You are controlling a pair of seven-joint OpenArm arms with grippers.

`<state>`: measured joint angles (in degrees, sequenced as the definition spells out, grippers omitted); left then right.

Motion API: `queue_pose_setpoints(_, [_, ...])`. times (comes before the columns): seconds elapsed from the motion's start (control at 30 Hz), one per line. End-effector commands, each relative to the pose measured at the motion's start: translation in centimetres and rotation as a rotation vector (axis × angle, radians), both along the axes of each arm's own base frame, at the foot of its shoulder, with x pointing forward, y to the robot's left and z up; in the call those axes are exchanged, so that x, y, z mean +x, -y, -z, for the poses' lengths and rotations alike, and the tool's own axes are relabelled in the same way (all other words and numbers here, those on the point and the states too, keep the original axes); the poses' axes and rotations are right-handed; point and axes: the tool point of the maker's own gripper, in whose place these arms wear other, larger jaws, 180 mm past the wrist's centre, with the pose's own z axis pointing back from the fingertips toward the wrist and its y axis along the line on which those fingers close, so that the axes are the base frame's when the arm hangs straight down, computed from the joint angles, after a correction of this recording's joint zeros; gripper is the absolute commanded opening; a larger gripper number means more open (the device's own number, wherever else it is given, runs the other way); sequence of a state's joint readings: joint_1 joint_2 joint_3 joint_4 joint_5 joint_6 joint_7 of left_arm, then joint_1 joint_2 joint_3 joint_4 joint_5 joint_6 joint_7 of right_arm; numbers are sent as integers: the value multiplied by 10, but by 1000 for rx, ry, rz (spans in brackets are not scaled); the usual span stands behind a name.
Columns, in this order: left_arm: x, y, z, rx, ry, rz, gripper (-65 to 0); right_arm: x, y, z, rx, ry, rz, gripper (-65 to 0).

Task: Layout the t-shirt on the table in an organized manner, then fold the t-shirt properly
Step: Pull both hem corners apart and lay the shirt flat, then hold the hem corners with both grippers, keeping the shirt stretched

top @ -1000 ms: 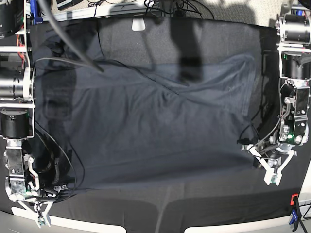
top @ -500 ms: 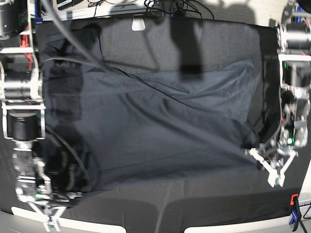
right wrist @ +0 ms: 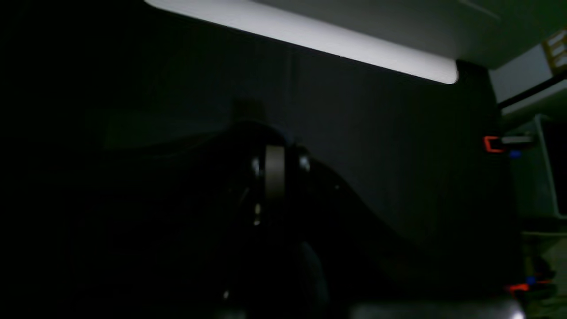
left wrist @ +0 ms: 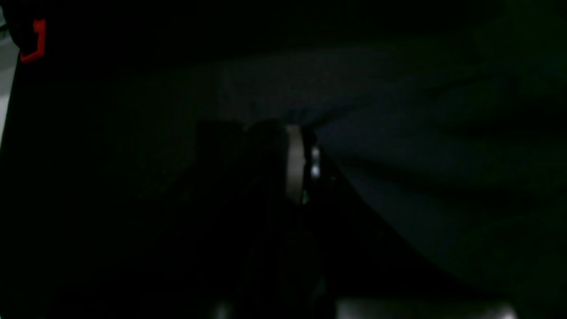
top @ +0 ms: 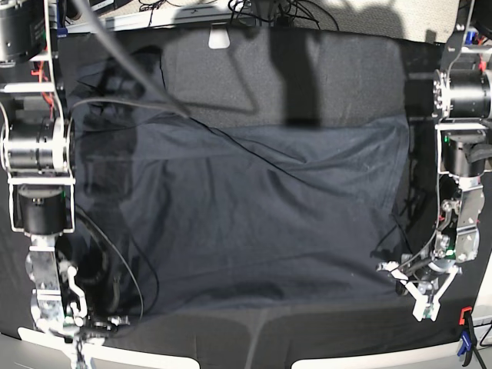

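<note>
The dark t-shirt [top: 254,207] lies spread wide over the black table [top: 323,69], with long creases running across it. My left gripper [top: 422,307] is at the shirt's front right corner, fingers pressed together. In the left wrist view the gripper [left wrist: 297,133] pinches fabric, and the shirt [left wrist: 421,177] stretches away from it. My right gripper [top: 79,352] is raised at the front left corner. In the right wrist view that gripper [right wrist: 274,153] is also shut, with dark cloth bunched at its tips.
A thin black cable [top: 231,138] trails over the shirt from the right arm. The pale table edge [right wrist: 310,35] runs close by that gripper. A red clamp [top: 465,315] and a blue clamp [top: 467,346] sit at the front right corner. Wires [top: 269,11] crowd the far edge.
Both arms have drawn toward the table's front edge, pulling the shirt with them. Its far edge has slid nearer and the cloth lies flatter.
</note>
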<state>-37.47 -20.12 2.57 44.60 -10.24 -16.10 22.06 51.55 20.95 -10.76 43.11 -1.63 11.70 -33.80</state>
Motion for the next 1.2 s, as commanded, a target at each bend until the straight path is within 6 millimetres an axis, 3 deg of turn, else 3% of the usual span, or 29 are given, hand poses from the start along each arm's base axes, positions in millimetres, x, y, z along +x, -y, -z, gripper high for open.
queue_pose_setpoints(0.0, [17,-5,-35,3,95,-8,-650,15,7,-47,-10,113,16,-650])
queue_pose_setpoints(0.23, [20,-5,-42,1,118,-7,-650,18,6,-55,-9,134,12,-650])
queue_pose_setpoints(1.17, [25,-4,-51,-4,142,-7,-650,19,6,-55,-9,137,11,-650])
